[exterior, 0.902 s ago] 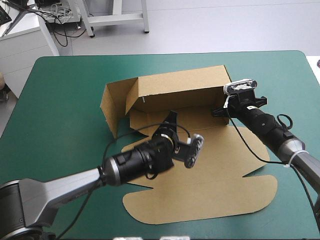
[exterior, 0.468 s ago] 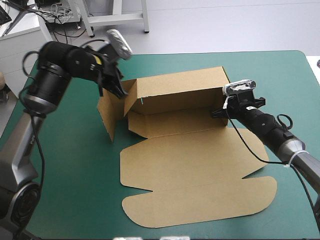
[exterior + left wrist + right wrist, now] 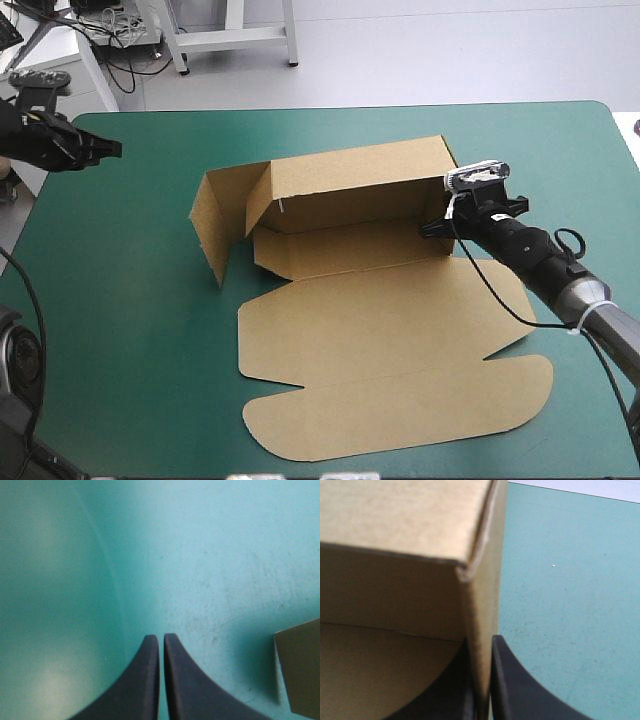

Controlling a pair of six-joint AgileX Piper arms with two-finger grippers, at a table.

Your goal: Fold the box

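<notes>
The teal-green surface [image 3: 120, 300] fills the high view, and the brown box [image 3: 360, 300] lies on it around the middle, partly raised. Its long back wall [image 3: 350, 185] stands upright toward the far edge, and at the box's left end a side flap [image 3: 210, 228] also stands, angled outward from the wall. The rest of the sheet is flat on the surface: the broad middle panels run toward the near edge and end in the rounded lid flap [image 3: 400, 410]. The right pincer [image 3: 438, 226] is at the box's right end, low at the corner of the back wall. In the right wrist view, the right pincer [image 3: 481, 645] is closed on the board, one black finger on each side of the thin end flap, with the box [image 3: 395, 580] rising ahead of it and the bare cover beside it. The left pincer [image 3: 108, 148] hangs over the surface's far left corner, well apart from the box. In its own view the left pincer [image 3: 161, 637] has its black fingers drawn together into a point with nothing between them, above bare cover, and a corner of the box [image 3: 300, 675] shows off to one side.
</notes>
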